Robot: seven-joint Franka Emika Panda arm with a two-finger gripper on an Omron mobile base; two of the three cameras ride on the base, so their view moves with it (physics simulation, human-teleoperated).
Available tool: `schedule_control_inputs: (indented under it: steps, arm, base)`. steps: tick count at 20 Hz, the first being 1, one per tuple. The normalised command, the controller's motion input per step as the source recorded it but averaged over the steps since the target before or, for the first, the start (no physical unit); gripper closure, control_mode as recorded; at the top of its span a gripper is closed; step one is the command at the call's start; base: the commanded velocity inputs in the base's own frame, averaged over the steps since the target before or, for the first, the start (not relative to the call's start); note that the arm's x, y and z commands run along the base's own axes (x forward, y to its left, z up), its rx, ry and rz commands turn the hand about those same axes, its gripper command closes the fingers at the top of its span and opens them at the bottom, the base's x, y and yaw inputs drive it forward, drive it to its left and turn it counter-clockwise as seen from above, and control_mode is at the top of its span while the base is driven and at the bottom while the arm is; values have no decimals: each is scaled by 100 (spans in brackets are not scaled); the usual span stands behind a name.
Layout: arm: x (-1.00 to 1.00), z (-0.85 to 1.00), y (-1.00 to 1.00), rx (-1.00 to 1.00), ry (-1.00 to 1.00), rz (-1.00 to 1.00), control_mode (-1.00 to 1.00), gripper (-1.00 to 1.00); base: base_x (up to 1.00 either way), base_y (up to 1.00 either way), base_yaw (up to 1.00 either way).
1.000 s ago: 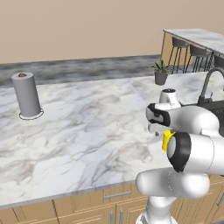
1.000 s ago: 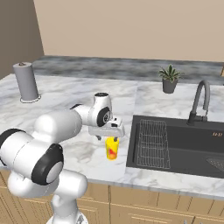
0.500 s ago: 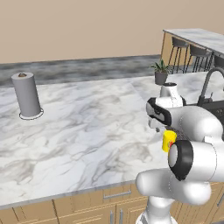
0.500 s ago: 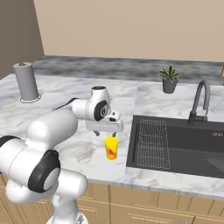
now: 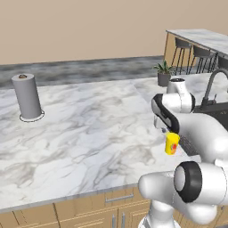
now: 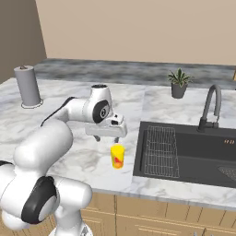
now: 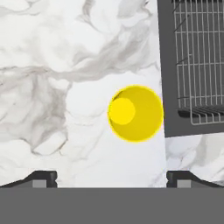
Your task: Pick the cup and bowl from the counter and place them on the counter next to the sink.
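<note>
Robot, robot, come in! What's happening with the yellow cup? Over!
Gripper open, above the cup. Cup upright on counter beside the sink, not held. Nothing in the way.

Fingers [image 6: 106, 138] wide apart — pointing down

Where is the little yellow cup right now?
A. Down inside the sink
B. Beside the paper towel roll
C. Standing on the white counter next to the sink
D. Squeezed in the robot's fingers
C. The cup stands upright on the marble counter just beside the sink, with the open gripper above it and not touching it.
</note>
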Motion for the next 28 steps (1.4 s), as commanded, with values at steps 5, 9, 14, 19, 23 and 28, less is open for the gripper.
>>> schedule_control_inputs:
  steps: [5,9,14,19,23,28]
  arm:
    - [-99,13,0,0,-7,0,-100,-100]
    - [-95,19,2,0,-10,0,-100,-100]
    - [-85,19,24,0,-22,0,-100,-100]
    - [-90,12,25,0,-25,0,-100,-100]
    - [-90,4,16,0,-21,0,-100,-100]
    - [-6,2,0,0,-2,0,-100,-100]
  base:
    - [0,0,0]
    - [0,0,0]
    - [0,0,0]
    - [0,0,0]
    - [0,0,0]
    - [0,0,0]
